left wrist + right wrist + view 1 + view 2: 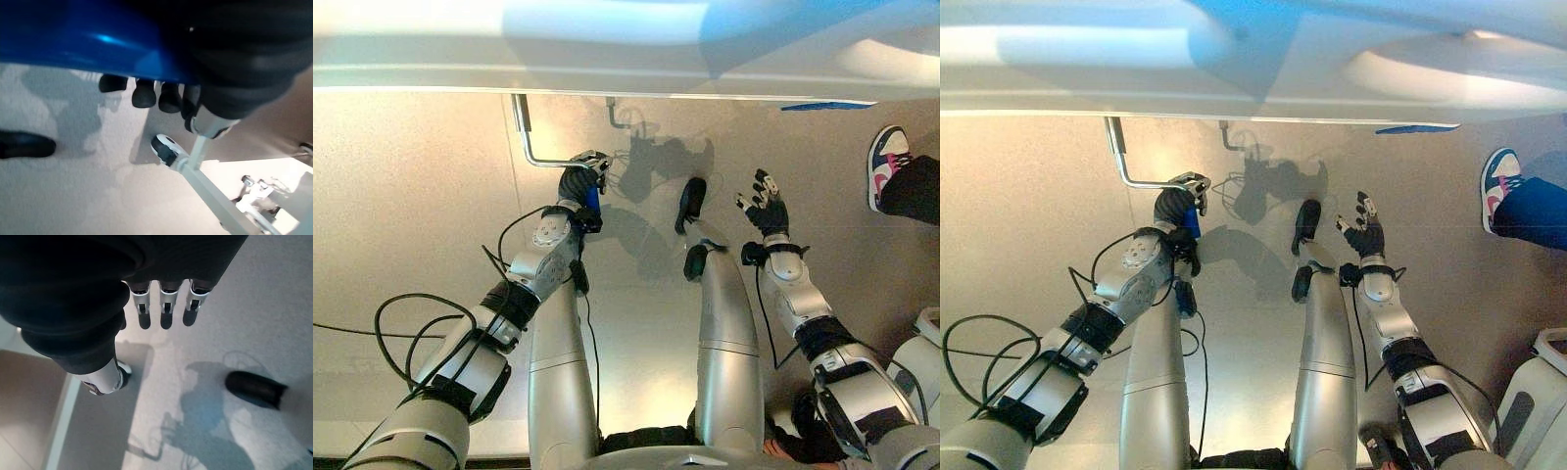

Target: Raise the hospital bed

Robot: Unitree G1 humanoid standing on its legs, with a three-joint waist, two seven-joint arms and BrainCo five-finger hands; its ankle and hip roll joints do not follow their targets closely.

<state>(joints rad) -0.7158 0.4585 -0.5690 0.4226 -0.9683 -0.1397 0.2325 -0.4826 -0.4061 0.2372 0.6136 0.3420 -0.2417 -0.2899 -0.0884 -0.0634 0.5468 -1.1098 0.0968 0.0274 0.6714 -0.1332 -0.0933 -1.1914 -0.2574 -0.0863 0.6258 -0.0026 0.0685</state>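
Note:
The hospital bed's pale edge [607, 73] runs across the top of the eye views. Below it hangs a bent metal crank [530, 157]: its rod drops from the bed, then turns toward my left hand [579, 181]. That hand's fingers are curled round the crank's free end, and the left wrist view shows the curled dark fingertips [144, 95] under a blue bar. My right hand [766, 208] is held off to the right over the bare floor, well away from the crank, with its fingers [166, 298] straight and nothing in it.
The crank's grey shadow lies on the floor right of the crank. A person's shoe [886, 162] and blue trouser leg [1533, 215] stand at the far right. A white rounded unit [925, 357] sits at the lower right on the beige floor.

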